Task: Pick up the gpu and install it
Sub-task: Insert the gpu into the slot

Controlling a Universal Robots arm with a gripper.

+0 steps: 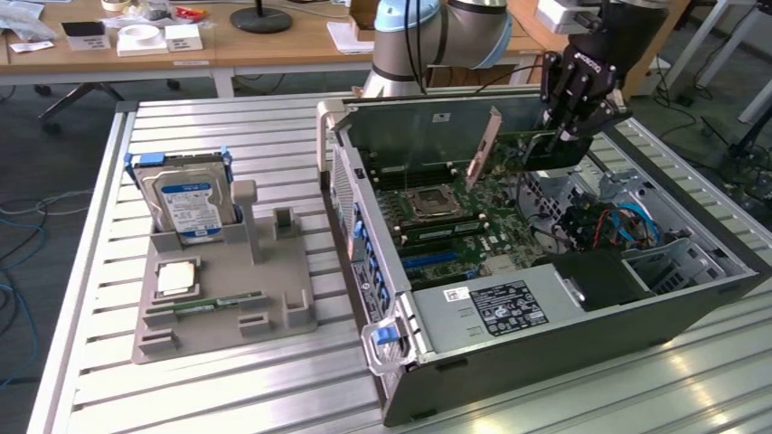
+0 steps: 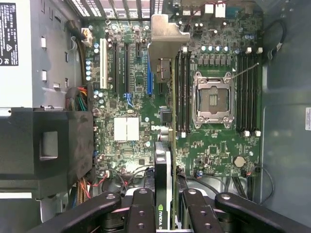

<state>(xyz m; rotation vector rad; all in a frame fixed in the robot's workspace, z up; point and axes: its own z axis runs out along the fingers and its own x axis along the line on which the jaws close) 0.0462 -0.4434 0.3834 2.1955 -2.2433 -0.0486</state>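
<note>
You have the gpu (image 1: pixel 522 155) in the gripper (image 1: pixel 562 136), whose fingers (image 2: pixel 141 213) are closed on the card's two flat faces near its top edge, so the card hangs edge-down with the contact strip free underneath. That grip makes sense: pinching the broad faces keeps the thin board from swinging, and it leaves the lower edge clear to meet a slot. In the exterior view the card sits up at about the rim of the open computer case (image 1: pixel 543 362), above the motherboard (image 1: pixel 453 231) and, as I judge it, not yet seated in anything. Its metal bracket (image 1: pixel 486 149) points toward the rear wall of the case, which is where the bracket has to end up. From the wrist view you look straight down the card (image 2: pixel 163 158), seen edge-on with the bracket (image 2: pixel 165 34) at its far end; it runs between the blue slot (image 2: pixel 149 77) and the row of memory slots (image 2: pixel 182 92) beside the processor socket (image 2: pixel 212 97). Whether its edge is truly over the blue slot you cannot tell from here, since the height skews the line. Well apart on the slatted table (image 1: pixel 277 389), the grey holder (image 1: pixel 217 316) keeps the hard drive (image 1: pixel 187 203) upright and a memory stick (image 1: pixel 205 306) standing on its long edge, untouched
</note>
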